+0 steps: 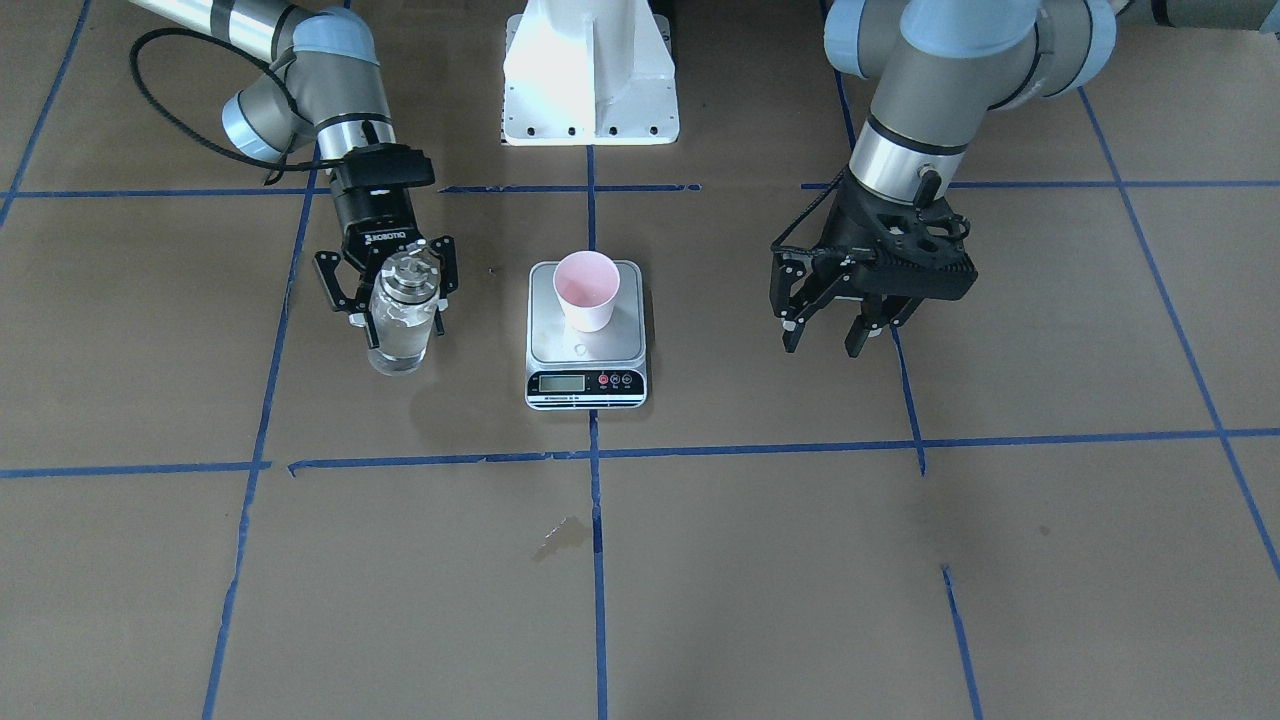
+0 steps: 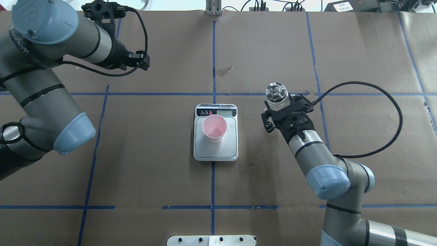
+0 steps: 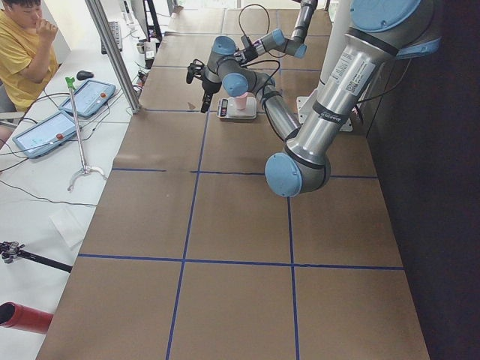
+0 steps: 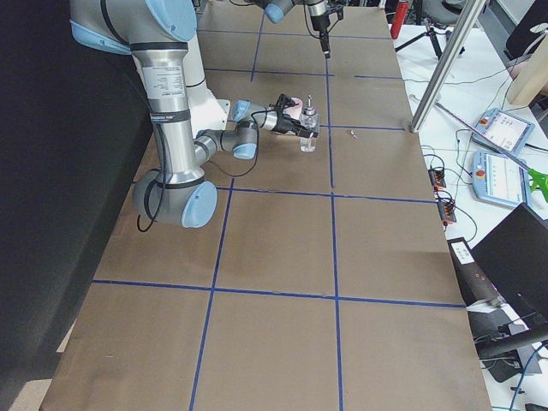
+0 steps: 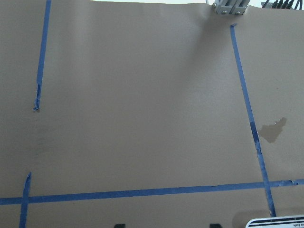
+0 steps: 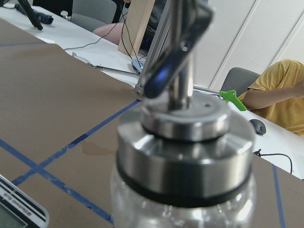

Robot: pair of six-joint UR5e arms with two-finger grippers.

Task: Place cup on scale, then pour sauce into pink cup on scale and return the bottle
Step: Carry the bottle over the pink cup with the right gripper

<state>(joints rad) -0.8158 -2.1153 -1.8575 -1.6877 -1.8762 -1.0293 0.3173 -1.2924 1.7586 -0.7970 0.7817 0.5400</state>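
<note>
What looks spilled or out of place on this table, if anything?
A small dark stain marks the brown paper beside the blue tape line, beyond the display side of the scale. It looks like a spill, wet or dried. The cup stands upright on the scale and the bottle is upright too.

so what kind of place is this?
Most likely a robotics lab set up for recording: a left arm and a right arm at a table covered in brown paper, gridded with blue tape, and a person beside it with tablets.
</note>
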